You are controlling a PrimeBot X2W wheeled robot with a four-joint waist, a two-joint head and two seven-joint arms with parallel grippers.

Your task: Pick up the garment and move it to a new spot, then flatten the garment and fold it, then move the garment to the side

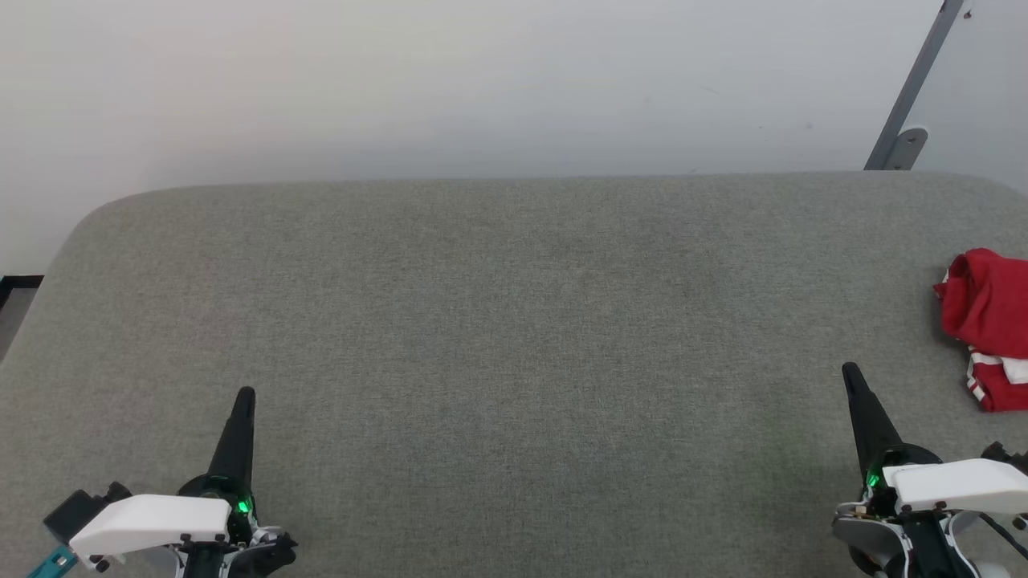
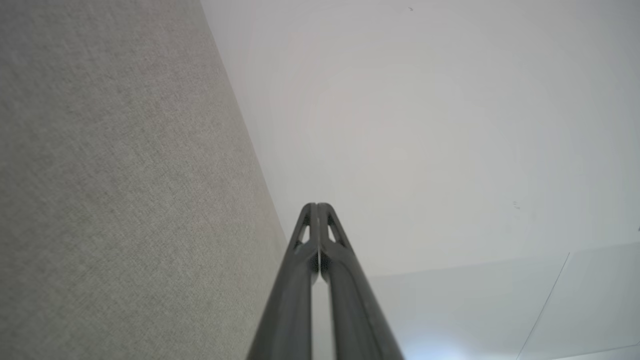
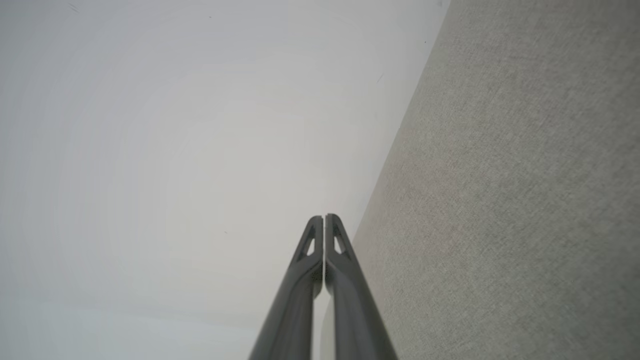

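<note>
Garment (image 1: 986, 321) lies as a red heap with white striped trim at the right edge of the head view, cut off by the frame, on the grey table (image 1: 514, 337). It looks bunched rather than squared, but I cannot settle it from here. The heap would fit a shirt waiting to be lifted as well as one loosely folded and set aside.

Left gripper (image 1: 243, 395) sits at the lower left, well apart from the cloth. Right gripper (image 1: 850, 371) sits at the lower right, nearer to it but not touching. In each wrist view the two fingers press together tip to tip with nothing between them.

My worries are these. Part of the garment is outside the frame, so I cannot see how near the table's edge it lies, and a nudge there might slide it off. Fingers arriving pressed together would shove the cloth instead of taking it. The soft layers could also part, so a pinch lifts one and drags the rest.
</note>
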